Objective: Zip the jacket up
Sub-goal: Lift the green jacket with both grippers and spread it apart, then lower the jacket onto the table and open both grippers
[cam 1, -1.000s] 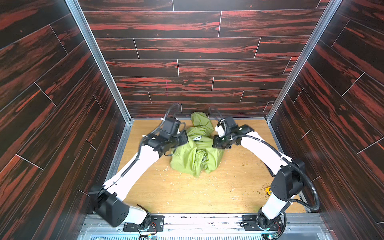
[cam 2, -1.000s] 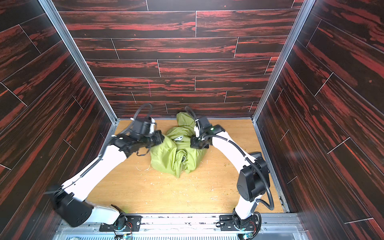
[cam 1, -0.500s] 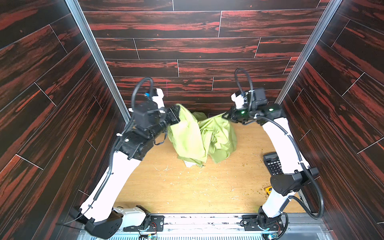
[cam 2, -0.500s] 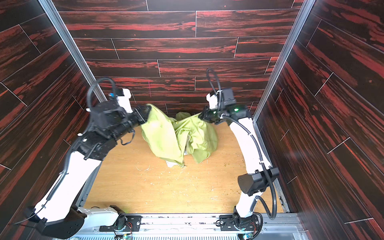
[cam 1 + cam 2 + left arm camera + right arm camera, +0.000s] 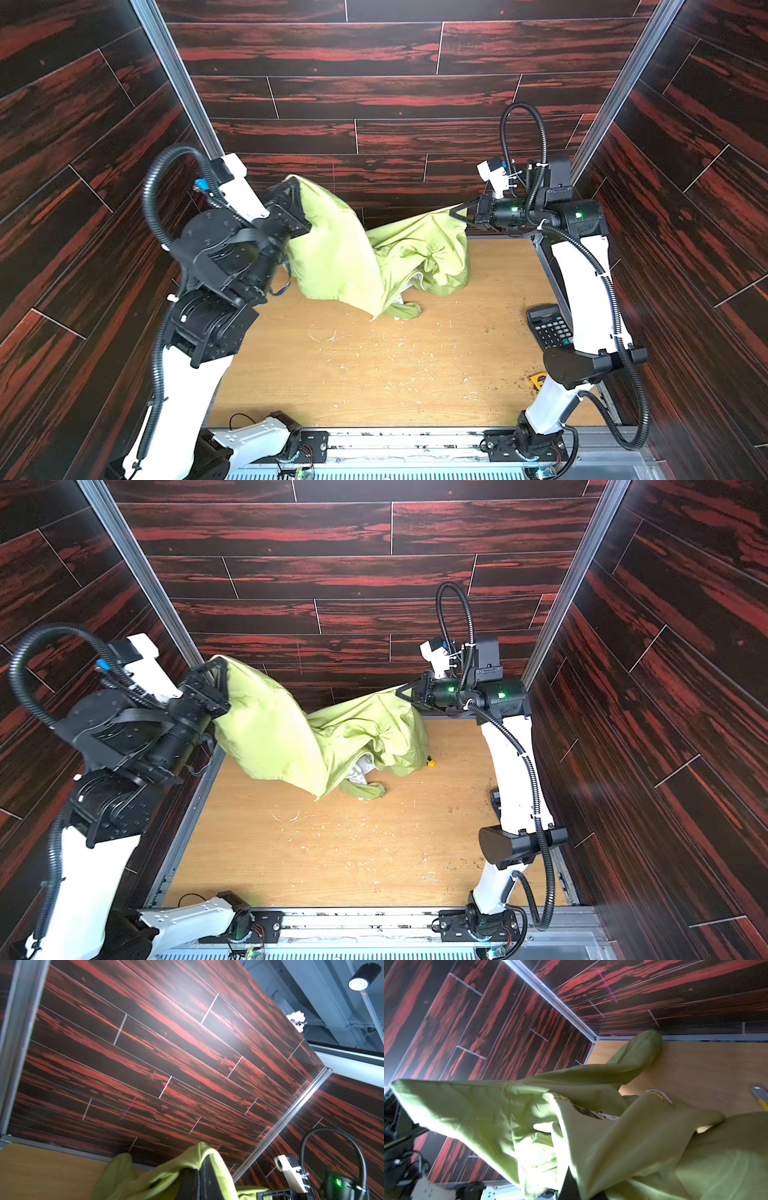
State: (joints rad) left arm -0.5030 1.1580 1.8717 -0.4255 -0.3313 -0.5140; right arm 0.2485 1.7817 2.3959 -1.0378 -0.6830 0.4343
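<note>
Both arms have risen since a second ago, when they crouched low over a bunched heap on the desk (image 5: pixel 374 374); now the cloth hangs lifted and spread between them.

Nearest me, the metal rail (image 5: pixel 395 436) along the front edge carries the two arm bases. Beyond it the wooden surface is strewn with pale scraps (image 5: pixel 328 336). A black calculator (image 5: pixel 548 326) lies at the right edge, just beside the right arm's white link.

Further in, the lime-green jacket (image 5: pixel 345 257) touches down only at its lowest folds, roughly mid-desk. A bit of white patterned lining (image 5: pixel 361 771) peeks from under them, and a small yellow item (image 5: pixel 431 764) sits just beside the right-hand folds. In the right wrist view, dark lettering (image 5: pixel 585 1111) shows on a crumpled panel.

From there the fabric climbs both ways. The left end effector (image 5: pixel 294 190) is raised high and clamped shut on one edge, so a broad smooth sheet drapes down from it; the left wrist view shows green cloth folded over a dark finger (image 5: pixel 207 1172). The right end effector (image 5: pixel 455 212) is lower, pointing inward, closed on another edge pulled to a taut point, with the cloth below it sagging in wrinkles. I cannot make out the zipper.

Behind everything stands the back wall (image 5: pixel 374 95) of dark red wood-grain panels.
</note>
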